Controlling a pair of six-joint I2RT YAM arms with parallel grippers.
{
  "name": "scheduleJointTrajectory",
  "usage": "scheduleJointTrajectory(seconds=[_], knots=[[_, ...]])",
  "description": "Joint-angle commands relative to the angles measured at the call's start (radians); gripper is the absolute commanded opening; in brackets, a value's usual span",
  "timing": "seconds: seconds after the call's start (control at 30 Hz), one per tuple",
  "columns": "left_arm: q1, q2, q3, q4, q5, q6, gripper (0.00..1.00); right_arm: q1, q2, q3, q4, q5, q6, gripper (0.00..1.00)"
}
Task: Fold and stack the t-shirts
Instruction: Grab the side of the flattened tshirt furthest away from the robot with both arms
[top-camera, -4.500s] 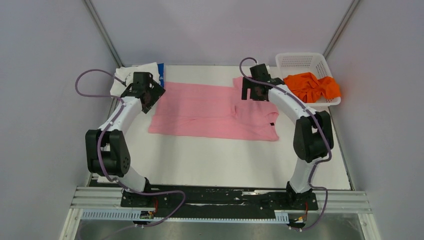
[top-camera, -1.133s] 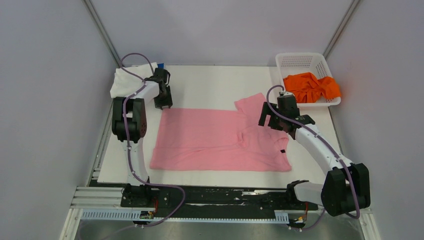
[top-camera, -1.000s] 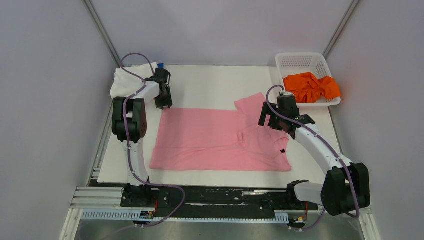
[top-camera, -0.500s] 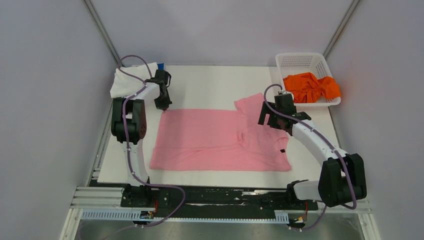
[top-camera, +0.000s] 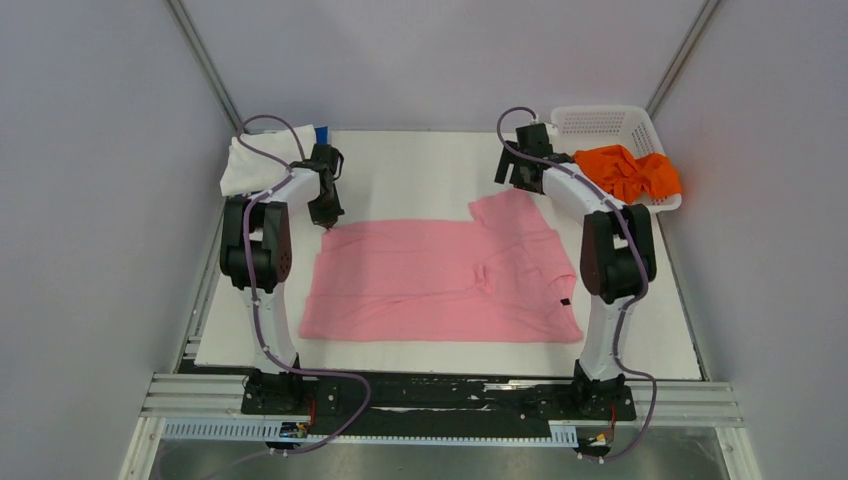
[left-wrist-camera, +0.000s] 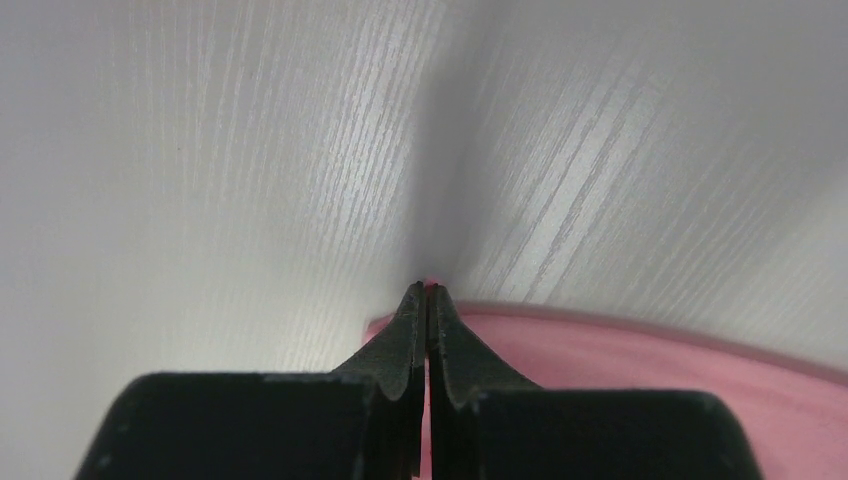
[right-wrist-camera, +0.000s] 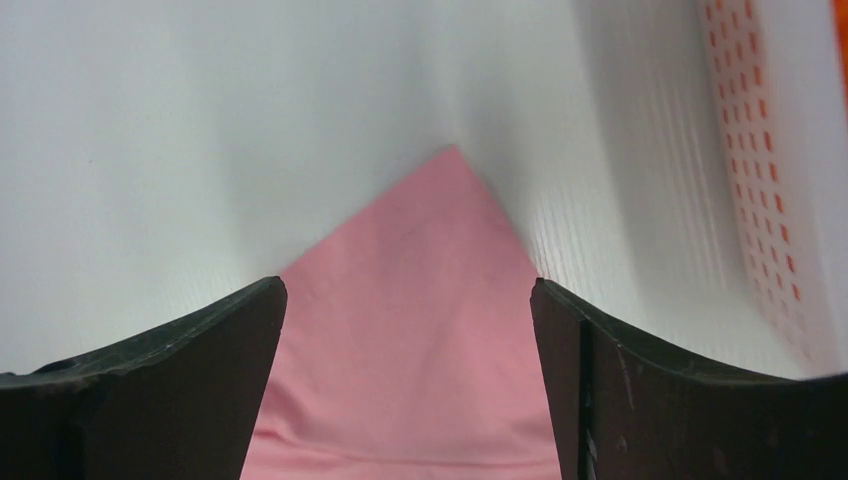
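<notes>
A light pink t-shirt (top-camera: 430, 280) lies spread flat across the table, one sleeve (top-camera: 510, 208) pointing to the far side. My left gripper (top-camera: 326, 220) is at its far left corner. In the left wrist view the left gripper (left-wrist-camera: 427, 290) is shut with a sliver of the pink t-shirt (left-wrist-camera: 620, 350) pinched between the tips. My right gripper (top-camera: 513, 184) hovers over the sleeve tip. Seen from the right wrist, the right gripper (right-wrist-camera: 407, 290) stands open, with the pointed end of the pink sleeve (right-wrist-camera: 420, 330) between the fingers, not gripped.
A white lattice basket (top-camera: 600, 122) at the far right holds a crumpled orange t-shirt (top-camera: 625, 172); its wall (right-wrist-camera: 775, 150) shows beside the right gripper. White cloth (top-camera: 250, 160) and a blue one (top-camera: 322, 133) lie at the far left corner.
My left gripper has closed on the shirt's far left corner. The right arm swung from the shirt's right side out to the far sleeve tip, jaws still wide.
</notes>
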Motion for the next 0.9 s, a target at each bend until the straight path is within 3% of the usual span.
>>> scheduleJointTrajectory(seconds=[0.0,0.13,0.27,0.7,0.87], knots=[[-0.007,-0.062,-0.009,-0.015,0.005,0.003,0.0,-0.003,0.169,0.201,0.011,0.034,-0.044,0.9],[-0.007,-0.061,-0.013,-0.005,0.019,0.001,0.0,-0.002,0.3,0.333,0.006,0.029,-0.1,0.79],[-0.009,-0.061,-0.021,0.005,0.024,0.002,0.0,-0.002,0.364,0.377,0.005,0.011,-0.137,0.76],[-0.009,-0.074,-0.043,0.009,0.015,-0.01,0.0,-0.002,0.296,0.166,0.007,-0.002,-0.086,0.67],[-0.009,-0.082,-0.052,0.012,0.016,-0.012,0.0,-0.003,0.289,0.134,0.014,0.008,-0.05,0.5]])
